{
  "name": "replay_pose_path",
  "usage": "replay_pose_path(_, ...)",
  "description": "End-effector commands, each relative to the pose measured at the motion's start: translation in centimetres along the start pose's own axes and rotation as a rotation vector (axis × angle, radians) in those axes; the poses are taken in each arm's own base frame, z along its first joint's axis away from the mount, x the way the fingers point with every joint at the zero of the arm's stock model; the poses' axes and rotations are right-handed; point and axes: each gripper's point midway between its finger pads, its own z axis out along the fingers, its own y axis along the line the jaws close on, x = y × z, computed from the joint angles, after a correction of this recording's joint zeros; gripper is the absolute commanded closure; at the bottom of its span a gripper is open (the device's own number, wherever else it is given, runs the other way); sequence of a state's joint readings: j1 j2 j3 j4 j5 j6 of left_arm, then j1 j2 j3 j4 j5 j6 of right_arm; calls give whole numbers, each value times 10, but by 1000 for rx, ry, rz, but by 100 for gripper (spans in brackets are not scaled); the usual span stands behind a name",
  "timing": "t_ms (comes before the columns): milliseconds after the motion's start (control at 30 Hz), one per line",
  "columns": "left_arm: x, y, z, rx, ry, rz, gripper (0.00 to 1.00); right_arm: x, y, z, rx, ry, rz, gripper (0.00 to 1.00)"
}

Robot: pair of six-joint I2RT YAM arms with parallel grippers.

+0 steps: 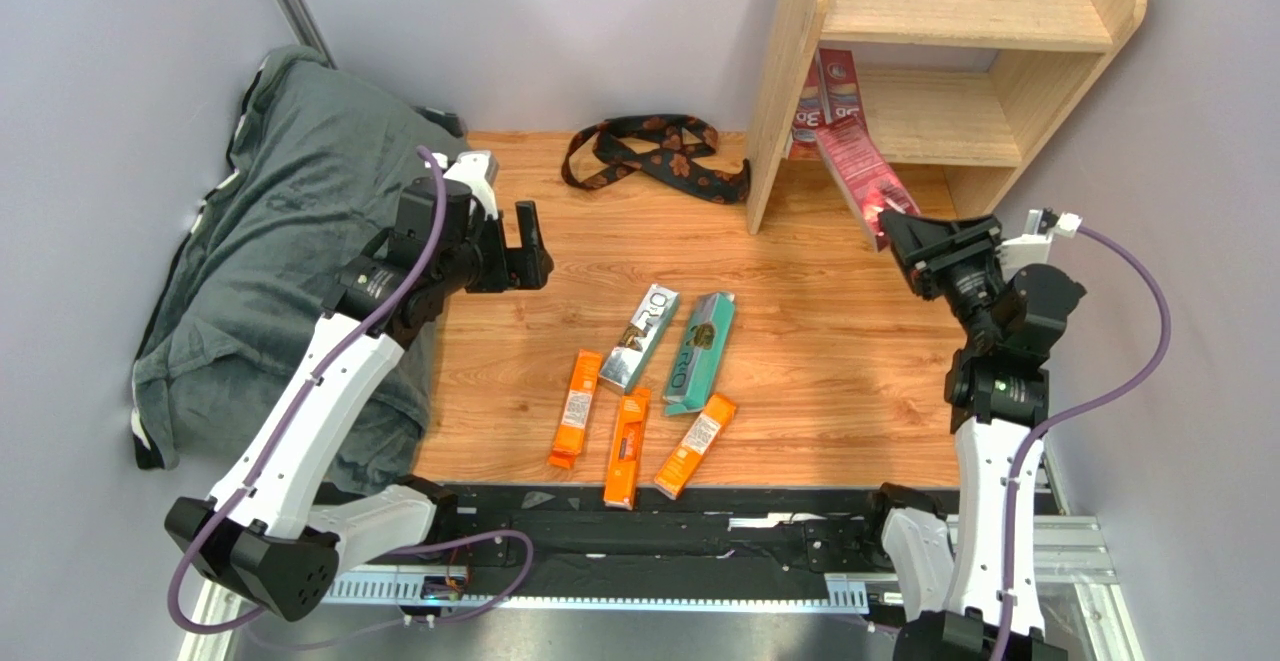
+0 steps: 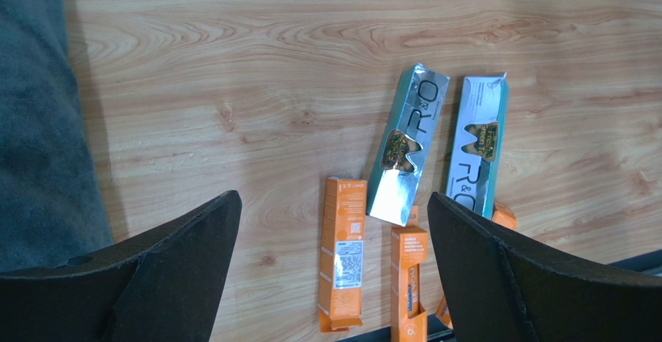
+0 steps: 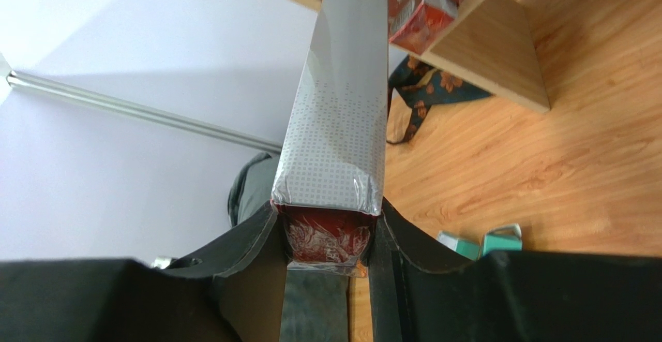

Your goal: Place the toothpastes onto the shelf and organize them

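The right wrist and top views show right jaws clamping a dark red box (image 3: 334, 125); left jaws gape.

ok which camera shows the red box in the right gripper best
The top view: the red box shows nearly whole, tilted toward the lower tier of the shelf, held by the right gripper. The right wrist view shows only its silvery side and red end between the fingers. The left wrist view misses it.
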State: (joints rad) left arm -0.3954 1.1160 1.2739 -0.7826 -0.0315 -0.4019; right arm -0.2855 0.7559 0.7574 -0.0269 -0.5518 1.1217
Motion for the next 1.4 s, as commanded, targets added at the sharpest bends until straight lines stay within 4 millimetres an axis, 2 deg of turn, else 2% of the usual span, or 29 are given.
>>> replay_pose_path(0, -6, -4, 2, 25, -22, 26, 1, -38, 66, -1, -179, -88, -92, 80)
replay_pose_path(233, -3, -6, 6, 34, -13, 32, 1, -76, 61, 29, -153, -160, -89, 80)
replay_pose_path(300, -1, -6, 7, 38, -7, 35, 1, -84, 59, 36, -142, -178, -98, 80)
replay_pose_path(333, 0, -8, 7, 50, -1, 36, 1, -88, 52, 43, -123, -177, -90, 80)
replay_pose_path(500, 4, -9, 6, 61, 0, 34, 1, -106, 47, 56, -111, -227, -110, 80)
replay_pose_path(667, 10, -9, 7, 69, 9, 36, 1, -119, 32, 77, -79, -239, -94, 80)
replay_pose_path(800, 12, -6, 6, 60, 9, 36, 1, -131, 6, 98, -26, -254, -58, 80)
replay_pose_path(900, 14, -1, 6, 39, 7, 41, 1, -135, -17, 112, 17, -255, -27, 80)
replay_pose_path(967, 14, 0, 6, 35, 5, 45, 1, -137, -22, 119, 24, -249, -23, 80)
replay_pose_path(1000, 15, 0, 6, 34, 6, 47, 1, -137, -34, 126, 42, -238, -10, 80)
replay_pose_path(1067, 16, 0, 6, 35, 10, 49, 1, -138, -41, 132, 51, -229, 1, 80)
replay_pose_path(1200, 20, 2, 8, 30, 18, 52, 1, -132, -70, 149, 81, -203, 52, 80)
replay_pose_path(1367, 22, 2, 9, 30, 23, 53, 1, -121, -92, 163, 101, -182, 104, 80)
